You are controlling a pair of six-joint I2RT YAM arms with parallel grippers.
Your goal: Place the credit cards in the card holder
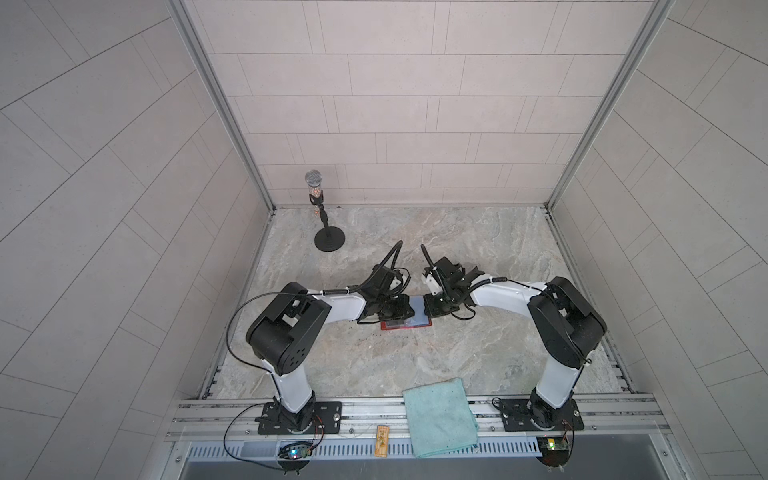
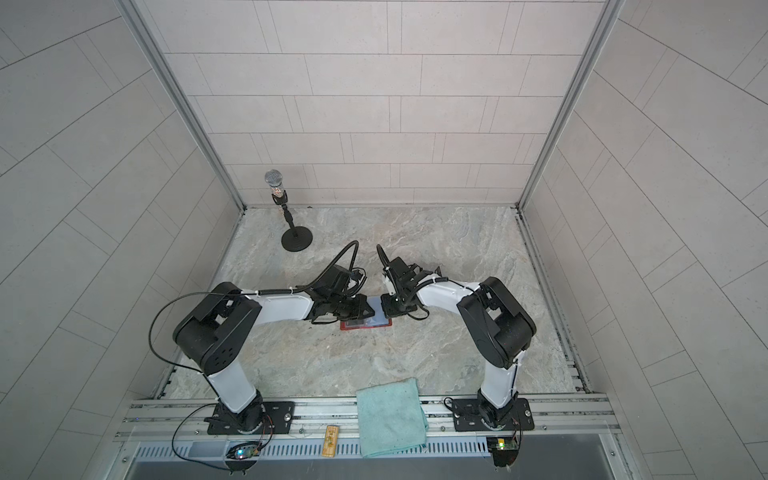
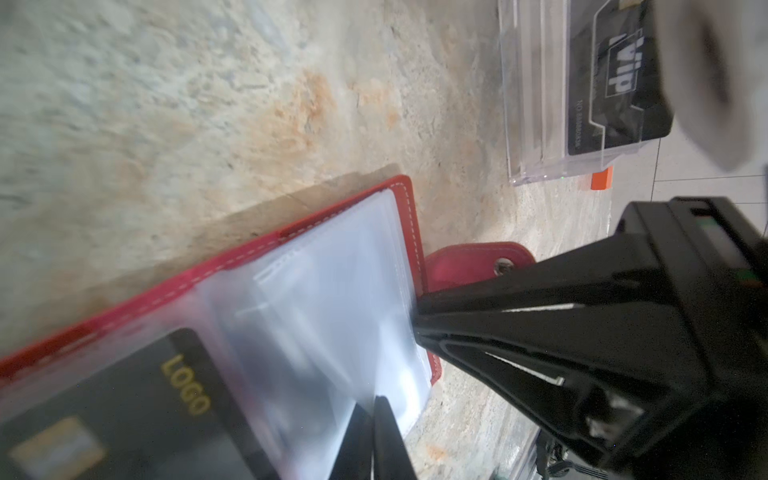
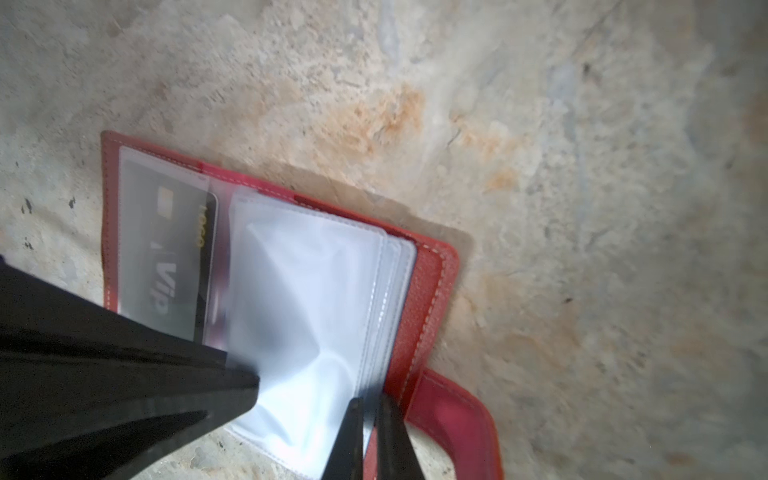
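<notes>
The red card holder [image 1: 409,327] [image 2: 368,325] lies open on the marble table between both arms. One black credit card [image 4: 183,257] [image 3: 137,407] with gold "LOGO" lettering sits inside a clear sleeve on one side. My left gripper [image 3: 374,440] [image 1: 402,311] is shut on a raised clear sleeve [image 3: 332,291] over the middle of the card holder. At the outer edge, beside the snap tab [image 4: 457,424], my right gripper [image 4: 370,440] [image 1: 430,307] is shut on the edge of the sleeve stack. Another black "vip" card [image 3: 619,79] stands in a clear plastic box [image 3: 536,124] beyond the wallet.
A microphone on a round stand [image 1: 328,237] is at the back left. A teal cloth [image 1: 440,415] hangs over the front rail. A small orange block [image 3: 601,178] lies behind the clear box. Tiled walls close in three sides.
</notes>
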